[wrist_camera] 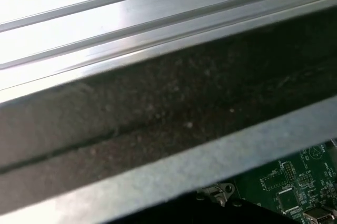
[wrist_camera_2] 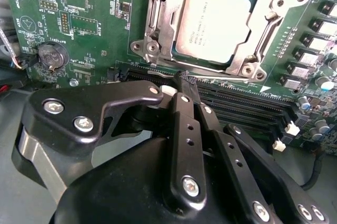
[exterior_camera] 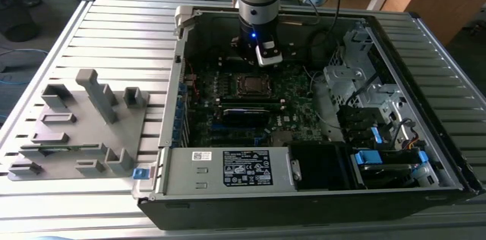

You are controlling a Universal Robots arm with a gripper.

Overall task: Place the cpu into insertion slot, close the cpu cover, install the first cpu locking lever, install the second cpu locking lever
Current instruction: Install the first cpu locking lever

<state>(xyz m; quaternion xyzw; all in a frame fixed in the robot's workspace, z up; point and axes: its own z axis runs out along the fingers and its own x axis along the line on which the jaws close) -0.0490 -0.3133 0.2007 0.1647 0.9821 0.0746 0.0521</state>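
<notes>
The cpu (wrist_camera_2: 213,21), a flat square chip with a silver-grey top, lies in the insertion slot (exterior_camera: 238,84) on the green motherboard (wrist_camera_2: 95,29). The silver cpu cover (wrist_camera_2: 266,32) lies flat around the chip, which shows through its window. My gripper (wrist_camera_2: 185,80) hangs just beside the socket, over the edge of the memory slots, with its black fingers (wrist_camera_2: 184,124) shut together on nothing. In the exterior view the gripper (exterior_camera: 267,59) is inside the open computer case, a little beyond the socket. How the locking levers stand I cannot tell.
Long black memory slots (wrist_camera_2: 247,103) run beside the socket, and a coin battery (wrist_camera_2: 50,56) sits on the board. The case wall (wrist_camera: 158,113) rises close by. A drive cage (exterior_camera: 365,92), a power supply (exterior_camera: 243,169) and a grey fixture tray (exterior_camera: 83,126) are nearby.
</notes>
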